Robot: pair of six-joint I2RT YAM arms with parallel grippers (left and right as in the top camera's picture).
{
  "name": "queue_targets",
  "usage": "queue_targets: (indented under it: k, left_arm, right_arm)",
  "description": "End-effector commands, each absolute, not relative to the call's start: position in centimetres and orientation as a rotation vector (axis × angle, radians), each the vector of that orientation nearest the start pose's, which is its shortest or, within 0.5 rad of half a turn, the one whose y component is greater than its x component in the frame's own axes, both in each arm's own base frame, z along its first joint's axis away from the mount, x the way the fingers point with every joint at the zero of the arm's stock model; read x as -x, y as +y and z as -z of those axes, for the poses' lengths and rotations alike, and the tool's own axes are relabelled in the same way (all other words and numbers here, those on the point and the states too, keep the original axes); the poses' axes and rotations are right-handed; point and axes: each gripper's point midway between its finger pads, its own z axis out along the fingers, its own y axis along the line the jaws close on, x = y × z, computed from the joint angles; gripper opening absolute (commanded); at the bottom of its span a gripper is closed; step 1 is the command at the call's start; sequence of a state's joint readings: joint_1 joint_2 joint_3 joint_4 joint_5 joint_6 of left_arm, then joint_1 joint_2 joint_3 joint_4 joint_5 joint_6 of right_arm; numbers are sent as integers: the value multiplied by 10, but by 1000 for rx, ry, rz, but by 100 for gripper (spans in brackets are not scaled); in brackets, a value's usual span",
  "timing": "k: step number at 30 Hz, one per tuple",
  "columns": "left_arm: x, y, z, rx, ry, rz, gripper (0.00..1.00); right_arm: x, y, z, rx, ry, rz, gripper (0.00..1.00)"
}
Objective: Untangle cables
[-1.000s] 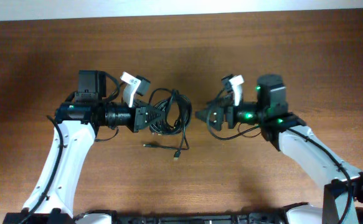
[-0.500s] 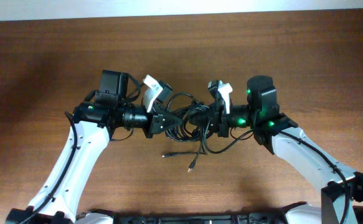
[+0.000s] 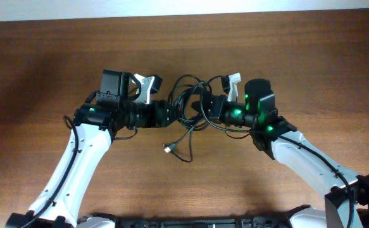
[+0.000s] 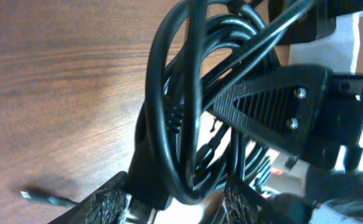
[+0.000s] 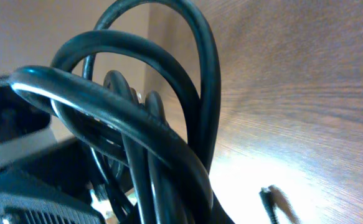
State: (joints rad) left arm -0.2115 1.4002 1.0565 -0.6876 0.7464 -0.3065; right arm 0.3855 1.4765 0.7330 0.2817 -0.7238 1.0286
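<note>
Cables: I see one black tangle of overlapping loops, bunched between my two hands at mid-worktop.
Loose end: one strand trails down from the tangle, and its metal plug hangs above the wood.
Left hand: fingers stand partly apart, with cords running slack between them.
Right hand: pinched closed on the tangle's right side.
Hands: nearly tip to tip.
</note>
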Motion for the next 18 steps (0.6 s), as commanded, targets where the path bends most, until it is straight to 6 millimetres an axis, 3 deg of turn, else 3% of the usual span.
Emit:
queue_targets:
  k: [1, 4, 7, 10, 13, 18]
  left_arm:
    - [-298, -184, -175, 59, 2652, 1121, 52]
    - [-296, -158, -152, 319, 2757, 911, 59]
    - [-290, -139, -138, 516, 2811, 761, 73]
    - [-299, -163, -153, 411, 2745, 915, 76]
    - [-303, -175, -159, 358, 2711, 940, 78]
    - [-309, -170, -156, 443, 2697, 889, 80]
  right_arm:
    - [-330, 263, -168, -346, 2285, -1564, 4]
    - [-336, 260, -165, -384, 2277, -1516, 4]
    - [-339, 257, -163, -410, 2270, -1492, 4]
    - [-339, 257, -163, -419, 2273, -1496, 4]
    - [-338, 258, -163, -449, 2277, -1513, 4]
    - [-334, 261, -165, -429, 2289, -1543, 4]
